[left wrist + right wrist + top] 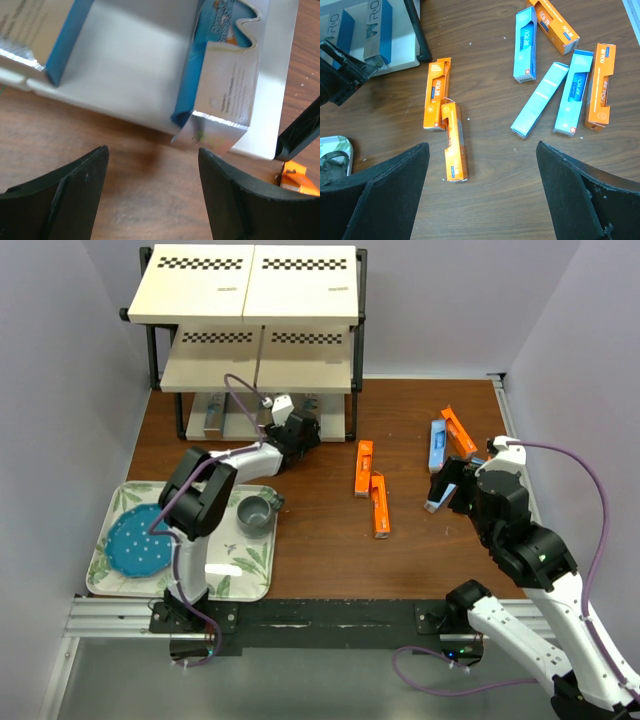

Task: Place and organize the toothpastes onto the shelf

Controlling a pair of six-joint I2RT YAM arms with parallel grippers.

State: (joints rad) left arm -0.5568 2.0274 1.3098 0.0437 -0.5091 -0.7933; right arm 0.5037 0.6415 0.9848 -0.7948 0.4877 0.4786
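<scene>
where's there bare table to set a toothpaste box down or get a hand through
Bare wood between the tray and the orange pair, running down to the near edge. Another open lane between that pair and the right-hand cluster. Crowded there: five boxes lie close together.

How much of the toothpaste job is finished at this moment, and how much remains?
Done: at least two shiny silver and blue boxes sit on the shelf's bottom board. In hand: nothing; the left gripper is open and empty in front of that board, and the right gripper is open above the table. Left: seven loose boxes, four orange and three light blue, lie on the table.
</scene>
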